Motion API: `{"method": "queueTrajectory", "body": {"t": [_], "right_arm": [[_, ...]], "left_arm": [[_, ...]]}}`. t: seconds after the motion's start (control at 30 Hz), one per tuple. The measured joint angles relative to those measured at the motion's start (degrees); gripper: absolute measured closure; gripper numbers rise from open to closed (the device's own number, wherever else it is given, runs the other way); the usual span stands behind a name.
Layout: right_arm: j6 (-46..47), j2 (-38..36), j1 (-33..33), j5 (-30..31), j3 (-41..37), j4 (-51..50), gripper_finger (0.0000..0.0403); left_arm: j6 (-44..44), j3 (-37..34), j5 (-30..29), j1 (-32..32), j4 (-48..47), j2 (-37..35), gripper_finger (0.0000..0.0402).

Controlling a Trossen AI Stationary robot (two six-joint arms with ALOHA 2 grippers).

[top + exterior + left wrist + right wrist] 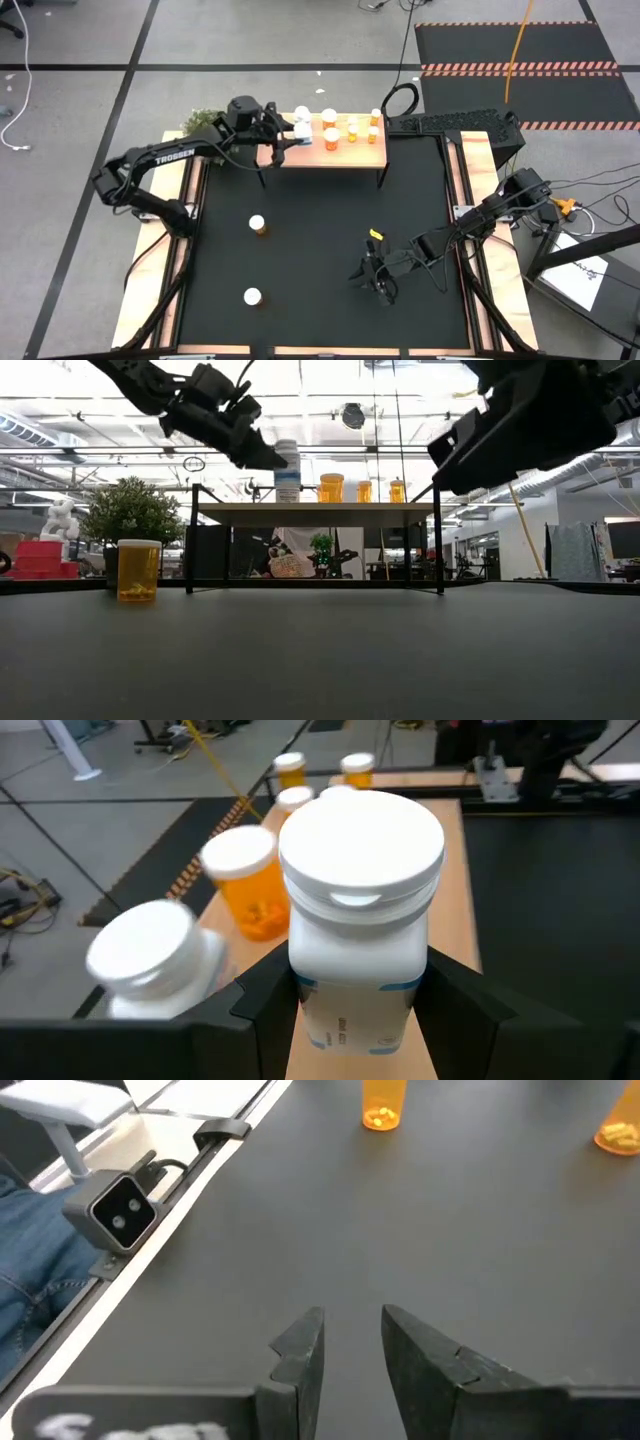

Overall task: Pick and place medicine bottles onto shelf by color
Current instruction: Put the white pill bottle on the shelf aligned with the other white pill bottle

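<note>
White bottle (362, 910) upright on shelf (345, 156) w/ orange ones; two orange bottles (257, 225) on mat.

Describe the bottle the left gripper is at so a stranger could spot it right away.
Find the light-wood shelf at the table's far edge. At its left end the left gripper has its fingers on either side of a white bottle. Unlike the orange bottles nearby, its body is all white, with a blue-edged label.

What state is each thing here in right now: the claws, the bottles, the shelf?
Left claw: over the shelf's left end, shut on a white bottle.
Right claw: open, empty, low over the black mat.
Two orange bottles on the mat: upright, capped, not yet shelved.
Shelf: standing, carrying several upright orange bottles and another white one.
</note>
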Motion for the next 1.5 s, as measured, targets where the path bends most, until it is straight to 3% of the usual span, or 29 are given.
{"method": "queueTrajectory", "body": {"t": [0.33, 1.5], "right_arm": [[0.74, 0.00, -0.02, 0.08, -3.10, 7.04, 0.0305], [0.67, 0.02, -0.02, 0.06, -3.10, 7.09, 0.0305]], "left_arm": [[2.76, 0.04, 0.04, 0.26, -0.14, 3.19, 0.0227], [5.31, -0.66, -0.48, 0.54, -0.95, 4.49, 0.0226]]}}
